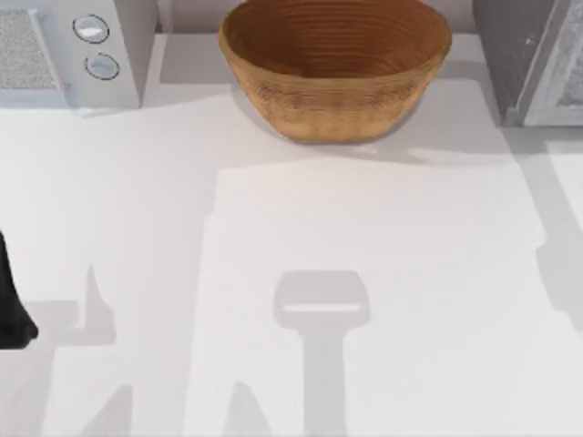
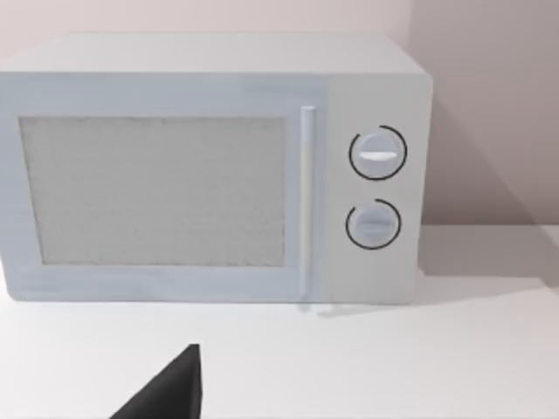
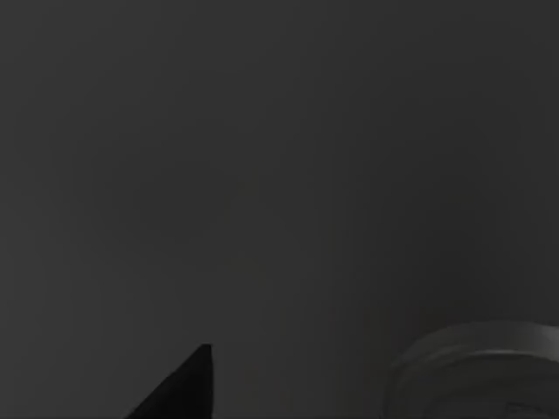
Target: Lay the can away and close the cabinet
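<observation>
Can (image 3: 476, 367) sits in dark by your right arm, cabinet (image 1: 537, 59) unclosed, jaws' state untellable.

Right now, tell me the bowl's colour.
Woven light brown bowl; top view shows it best.

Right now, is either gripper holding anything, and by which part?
Cannot be told. The right wrist view is dark, with a silver round rim near a black fingertip. The left arm sits at the table's left edge, facing the white two-knob appliance.
</observation>
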Available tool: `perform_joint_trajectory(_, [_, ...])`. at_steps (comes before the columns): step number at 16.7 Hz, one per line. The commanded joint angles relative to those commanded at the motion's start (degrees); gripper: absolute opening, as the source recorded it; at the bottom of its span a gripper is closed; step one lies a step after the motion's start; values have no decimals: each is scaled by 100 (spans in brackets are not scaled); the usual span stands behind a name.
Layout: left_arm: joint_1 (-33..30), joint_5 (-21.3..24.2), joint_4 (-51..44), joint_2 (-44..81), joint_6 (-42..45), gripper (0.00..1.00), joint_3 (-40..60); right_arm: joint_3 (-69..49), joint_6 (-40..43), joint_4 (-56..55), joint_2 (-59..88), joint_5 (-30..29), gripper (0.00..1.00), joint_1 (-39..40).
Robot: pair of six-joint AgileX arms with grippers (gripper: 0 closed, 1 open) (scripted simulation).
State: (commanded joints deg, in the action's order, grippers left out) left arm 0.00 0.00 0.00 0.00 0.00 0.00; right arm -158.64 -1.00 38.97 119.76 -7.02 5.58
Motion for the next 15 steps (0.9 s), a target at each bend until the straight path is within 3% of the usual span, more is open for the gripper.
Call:
perform_joint_trajectory(4, [0, 0, 0, 0, 0, 100, 0, 170, 2, -119, -170, 32, 100, 7])
perform_joint_trajectory(8, [0, 0, 0, 0, 0, 100, 0, 1221, 77, -646, -1196, 194, 100, -36])
perform_joint_trajectory(15, [0, 0, 0, 0, 0, 100, 0, 5303, 312, -1823, -4509, 550, 100, -192])
